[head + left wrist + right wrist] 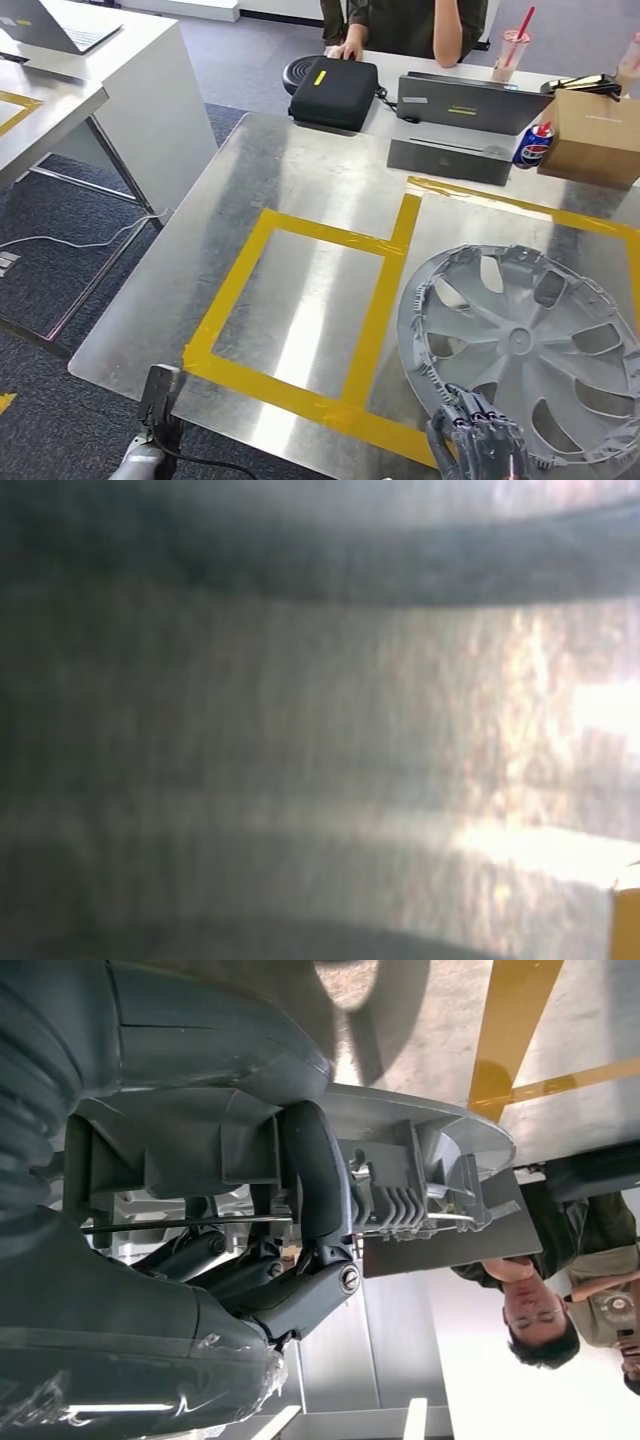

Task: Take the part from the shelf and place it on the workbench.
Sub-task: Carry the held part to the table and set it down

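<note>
Right hand: the right hand [477, 440] grips the near rim of the grey wheel cover [528, 340], fingers [317, 1175] curled over its edge.
Wheel cover: held up over the steel bench [317, 180], beyond the hand.
Left hand: state cannot be told.
Surroundings: yellow tape [377, 310] just left of the hand; black case [333, 92], soda can [533, 144] and cardboard box [595, 135] far beyond; a person [400, 25] seated behind.

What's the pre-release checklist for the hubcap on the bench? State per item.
1. Right hand grips the hubcap rim: ok, fingers wrap its edge in the right wrist view.
2. Hubcap over the workbench: ok.
3. Hubcap lying flat on the steel: not yet, the right hand holds it up.
4. Hubcap inside the yellow tape outline on the right: not yet, it is still held above the bench.
5. Left hand away from the hubcap: ok, at the bench's near edge.
6. Left hand open or shut: cannot tell.
</note>
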`<state>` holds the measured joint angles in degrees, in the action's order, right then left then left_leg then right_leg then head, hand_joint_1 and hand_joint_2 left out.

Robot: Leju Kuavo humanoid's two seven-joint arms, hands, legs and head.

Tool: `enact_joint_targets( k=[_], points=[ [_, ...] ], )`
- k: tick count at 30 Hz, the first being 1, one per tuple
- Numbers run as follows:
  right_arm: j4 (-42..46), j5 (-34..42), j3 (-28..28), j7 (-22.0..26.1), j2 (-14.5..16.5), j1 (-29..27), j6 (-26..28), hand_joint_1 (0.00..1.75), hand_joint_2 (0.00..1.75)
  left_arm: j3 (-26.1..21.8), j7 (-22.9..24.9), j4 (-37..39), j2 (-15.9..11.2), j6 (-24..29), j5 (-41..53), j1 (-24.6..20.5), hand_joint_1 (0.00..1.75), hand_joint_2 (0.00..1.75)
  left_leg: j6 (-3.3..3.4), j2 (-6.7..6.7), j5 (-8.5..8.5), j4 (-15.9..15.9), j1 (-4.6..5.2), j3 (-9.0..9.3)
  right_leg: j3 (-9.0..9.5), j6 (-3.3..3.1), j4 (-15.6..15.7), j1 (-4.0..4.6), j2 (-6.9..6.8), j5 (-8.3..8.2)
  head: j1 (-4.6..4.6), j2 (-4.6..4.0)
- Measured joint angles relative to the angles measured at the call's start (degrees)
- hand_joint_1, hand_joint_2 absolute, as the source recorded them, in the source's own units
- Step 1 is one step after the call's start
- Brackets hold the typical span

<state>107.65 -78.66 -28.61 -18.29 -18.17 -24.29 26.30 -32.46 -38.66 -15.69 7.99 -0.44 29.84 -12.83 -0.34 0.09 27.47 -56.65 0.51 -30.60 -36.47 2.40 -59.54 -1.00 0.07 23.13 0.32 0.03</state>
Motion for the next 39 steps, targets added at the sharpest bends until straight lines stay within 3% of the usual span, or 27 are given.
enact_joint_targets(
  k=[2,3,6,8,9,12,14,17,19,22,23,24,26,28,29,32,33,34,37,38,39],
  points=[
    [0.0,0.0,-0.1,-0.1,-0.1,-0.1,0.0,1.75,1.75,0.0,0.0,0.0,0.0,-0.2,0.0,-0.1,0.00,1.75,0.37,0.16,-0.87,1.0,-0.21,0.48,-0.04,0.43,0.2,0.04,0.10,0.02,0.04,0.00],
    [0.0,0.0,-0.1,-0.1,-0.2,-0.1,0.0,1.75,1.75,0.0,0.0,0.0,0.1,-0.3,-0.1,-0.1,0.00,1.75,0.53,0.28,-1.41,1.6,-0.42,0.76,-0.39,0.63,-0.6,0.12,0.13,0.83,0.13,0.00],
    [0.0,0.0,-0.3,-0.1,-0.4,0.0,0.0,1.75,1.75,0.0,-0.1,0.0,0.2,-0.4,-0.6,-0.1,0.00,1.75,0.69,0.53,-2.09,2.2,-0.73,1.03,-3.81,1.21,-9.2,0.08,0.12,6.07,0.43,0.01],
    [0.0,0.1,-0.4,-0.2,-0.6,0.0,0.0,1.75,1.75,0.0,-0.1,0.0,0.2,-0.5,-0.9,-0.1,0.00,1.75,0.63,0.56,-2.06,2.1,-0.82,0.97,-5.51,1.65,-13.8,-0.14,0.10,7.36,0.45,0.01],
    [0.0,0.1,-0.5,-0.3,-0.6,0.0,0.0,1.75,1.75,0.0,-0.1,0.0,0.2,-0.5,-1.0,-0.1,0.00,1.75,0.51,0.55,-1.99,2.0,-0.95,0.95,-5.01,1.90,-13.3,-0.27,0.07,6.46,0.45,0.01],
    [0.0,0.2,-0.7,-0.4,-0.7,0.2,0.0,1.75,1.75,0.0,-0.1,-0.1,0.0,-0.4,-1.2,-0.1,0.00,1.75,-0.54,0.41,-1.37,1.1,-1.42,0.69,0.51,2.79,-3.8,-0.72,-0.19,2.32,0.61,0.01],
    [-0.1,0.3,-0.8,-0.5,-0.7,0.5,0.0,1.75,1.75,0.0,-0.1,-0.1,-0.2,-0.4,-1.3,0.1,0.00,1.75,-1.28,0.30,-0.98,0.1,-1.22,0.27,2.08,2.19,-1.1,-0.78,0.03,2.06,0.68,-0.01],
    [-0.1,0.4,-0.9,-0.6,-0.7,0.5,0.0,1.75,1.75,-0.1,0.0,-0.2,-0.4,-0.3,-1.5,0.2,0.00,1.75,-1.96,0.23,-0.76,-0.9,-1.22,-0.72,1.00,0.25,-1.6,-0.70,0.40,2.13,0.31,-0.01],
    [-0.1,0.4,-0.9,-0.6,-0.7,0.5,0.0,1.75,1.75,-0.1,-0.1,-0.2,-0.5,-0.3,-1.6,0.2,0.00,1.75,-2.31,0.22,1.60,-3.4,-1.35,-2.22,0.16,-0.73,-1.6,-0.63,0.41,1.61,0.09,0.00],
    [-0.1,0.4,-0.9,-0.6,-0.7,0.7,0.0,1.75,1.75,-0.1,-0.1,-0.2,-0.4,-0.3,-1.6,0.1,0.00,1.75,-2.17,0.20,7.74,-13.3,-1.29,-6.21,-1.04,-1.47,-1.4,-0.33,0.40,0.62,-0.05,0.01],
    [-0.1,0.4,-0.9,-0.6,-0.7,0.8,0.0,1.75,1.75,-0.1,-0.1,-0.2,-0.3,-0.3,-1.6,0.1,0.00,1.75,-2.03,0.19,8.59,-15.7,-1.29,-6.97,-1.49,-1.55,-1.4,-0.20,0.40,0.26,-0.03,0.01],
    [-0.1,0.4,-0.9,-0.6,-0.7,0.8,0.0,1.75,1.75,-0.1,-0.1,-0.2,-0.2,-0.4,-1.6,0.0,0.00,1.75,-1.85,0.19,8.39,-16.4,-1.28,-6.88,-1.97,-1.58,-1.4,-0.07,0.43,-0.14,-0.04,0.01],
    [-0.1,0.4,-1.0,-0.6,-0.7,0.8,0.0,1.75,1.75,-0.1,-0.1,-0.2,-0.1,-0.4,-1.6,-0.1,0.00,1.75,-1.36,0.17,5.75,-11.9,-1.27,-3.67,-2.89,-1.47,-1.4,0.09,0.56,-1.04,-0.04,0.01],
    [-0.1,0.4,-1.0,-0.6,-0.7,0.8,0.0,1.75,1.75,-0.1,-0.1,-0.2,-0.1,-0.4,-1.6,-0.5,0.00,1.75,-1.11,0.07,3.70,-4.9,-1.12,0.73,-3.67,-0.99,-1.4,0.21,0.71,-2.02,0.02,0.01],
    [-0.1,0.4,-1.0,-0.6,-0.7,0.8,0.0,1.75,1.75,-0.1,-0.1,-0.2,0.0,-0.3,-1.6,-0.6,0.00,1.75,-1.11,-0.01,3.24,-2.5,-0.97,1.90,-3.93,-0.61,-1.3,0.20,0.75,-2.57,0.03,0.01],
    [-0.1,0.4,-1.1,-0.7,-0.8,0.7,0.0,1.75,1.75,0.0,-0.1,-0.2,0.0,-0.1,-1.6,-0.7,0.00,1.75,-0.51,-0.07,1.90,-1.0,-0.36,1.34,-4.33,0.67,-0.3,-0.39,0.73,-4.38,-0.05,0.01],
    [-0.1,0.4,-1.2,-0.8,-0.8,0.5,0.1,1.75,1.75,0.0,-0.1,-0.2,0.0,0.0,-1.6,-0.6,0.00,1.75,-0.04,-0.03,1.24,-0.9,-0.28,0.89,-4.67,0.98,-0.4,-0.57,0.64,-3.91,-0.04,0.01],
    [-0.1,0.3,-1.3,-0.9,-0.9,0.4,0.1,1.75,1.75,0.0,-0.1,-0.2,0.0,0.2,-1.5,-0.7,0.00,1.75,0.44,0.00,0.62,-0.7,-0.30,0.38,-5.23,1.19,-1.6,-0.64,0.57,-2.37,0.01,0.01],
    [-0.1,0.1,-1.6,-1.5,-1.1,0.2,0.1,0.44,1.75,0.1,-0.1,-0.2,-0.1,0.8,-1.3,-0.6,0.00,1.75,1.20,0.01,-0.88,-0.6,-0.22,-1.39,-7.63,1.43,-11.1,-0.48,0.42,5.19,0.29,0.01],
    [-0.1,0.0,-1.6,-1.7,-1.1,0.2,0.1,0.00,1.75,0.1,-0.1,-0.2,0.0,1.0,-1.1,-0.5,0.00,1.31,1.23,0.06,-1.36,-0.6,-0.15,-1.99,-7.96,1.43,-14.1,-0.36,0.42,6.28,0.32,0.01],
    [-0.1,-0.1,-1.6,-1.9,-1.2,0.3,0.1,0.00,1.75,0.2,-0.1,-0.2,0.0,1.2,-0.8,-0.4,0.00,0.87,1.21,0.12,-1.84,-0.6,-0.09,-2.58,-7.52,1.34,-15.5,-0.21,0.42,6.24,0.33,0.01]
  ],
)
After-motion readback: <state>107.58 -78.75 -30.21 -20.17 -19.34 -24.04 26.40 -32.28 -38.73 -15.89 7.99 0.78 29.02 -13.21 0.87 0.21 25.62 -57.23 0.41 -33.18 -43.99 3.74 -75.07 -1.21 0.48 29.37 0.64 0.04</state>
